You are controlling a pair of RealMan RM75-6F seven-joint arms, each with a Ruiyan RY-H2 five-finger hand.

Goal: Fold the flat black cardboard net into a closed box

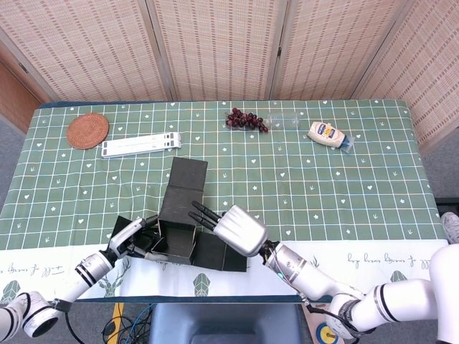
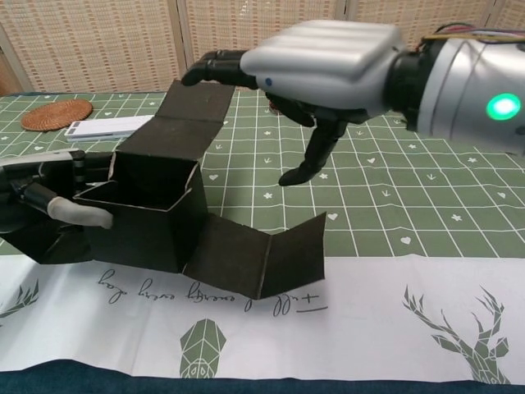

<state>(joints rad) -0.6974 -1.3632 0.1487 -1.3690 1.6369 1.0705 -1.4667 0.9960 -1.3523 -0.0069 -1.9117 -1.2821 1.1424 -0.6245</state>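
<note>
The black cardboard box (image 2: 148,223) stands part-folded near the table's front edge, its top open. Its lid flap (image 2: 193,111) leans up and back, and a side flap (image 2: 258,256) lies flat to the right. My left hand (image 2: 39,187) holds the box's left wall, with the thumb against the outside of the front wall. In the head view the box (image 1: 179,215) sits between my left hand (image 1: 133,240) and my right hand (image 1: 238,229). My right hand (image 2: 324,70) hovers above the box with fingers spread, holding nothing.
A woven coaster (image 1: 87,130) and a long white stand (image 1: 141,145) lie at the back left. Grapes (image 1: 246,120) and a mayonnaise bottle (image 1: 328,134) lie along the back. A white printed cloth strip (image 2: 369,312) covers the front edge.
</note>
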